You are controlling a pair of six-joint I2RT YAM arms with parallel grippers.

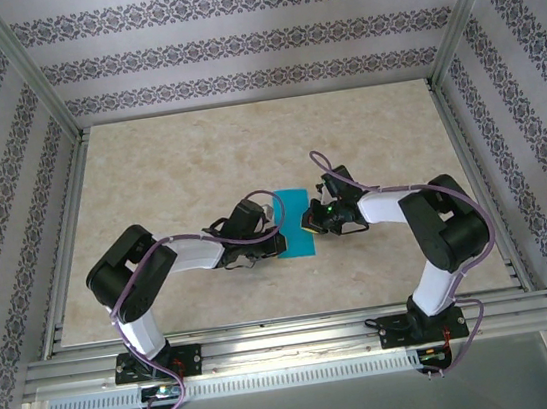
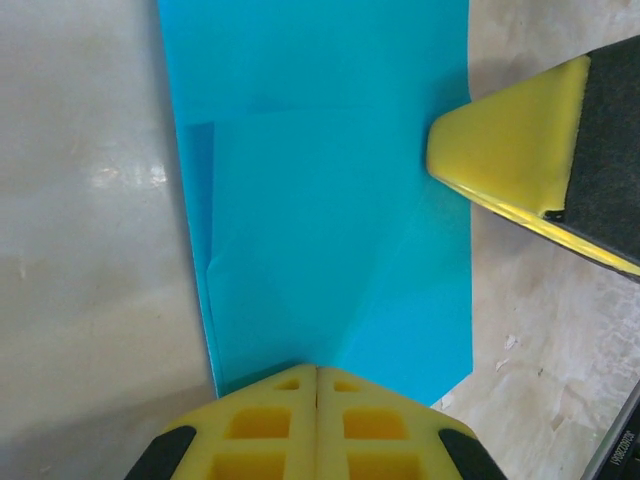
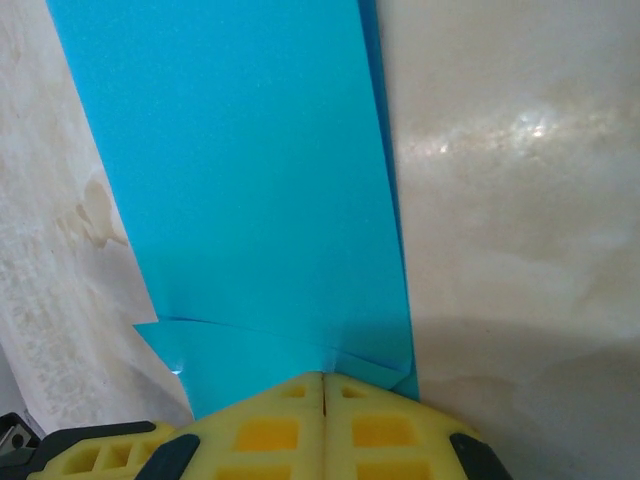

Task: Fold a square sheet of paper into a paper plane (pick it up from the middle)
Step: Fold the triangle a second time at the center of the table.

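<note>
Patterned wallpaper (image 1: 232, 43) lines the booth on three sides, and a pale marbled table (image 1: 168, 168) fills its floor, with an aluminium rail (image 1: 292, 345) along the near side. On the table the paper (image 1: 293, 210) lies flat about midway between the left and right edges. It is a little closer to the near edge than the far one, and well apart from every corner. It is folded into a narrow teal strip whose long sides run from near to far (an oblong outline, not a square one). From the left wrist, overlapping layers show on it (image 2: 320, 200): a slanted crease crosses the middle and a thin doubled margin runs along one long side. From the right wrist, a small folded flap (image 3: 200, 345) shows at the border just beside the fingertips.

Reaching in from the left, the left gripper (image 1: 273, 233) sits at the strip's left long side. Its yellow pads (image 2: 260, 425) are pressed together, tips on the paper's border. From the right, the right gripper (image 1: 310, 222) meets the opposite long side, its pads likewise together and its tips on the paper. Whether either pair has paper nipped between the pads cannot be told. Seen from the left wrist, the right gripper's yellow tip touches the strip's edge, across the strip from the left gripper's tips
</note>
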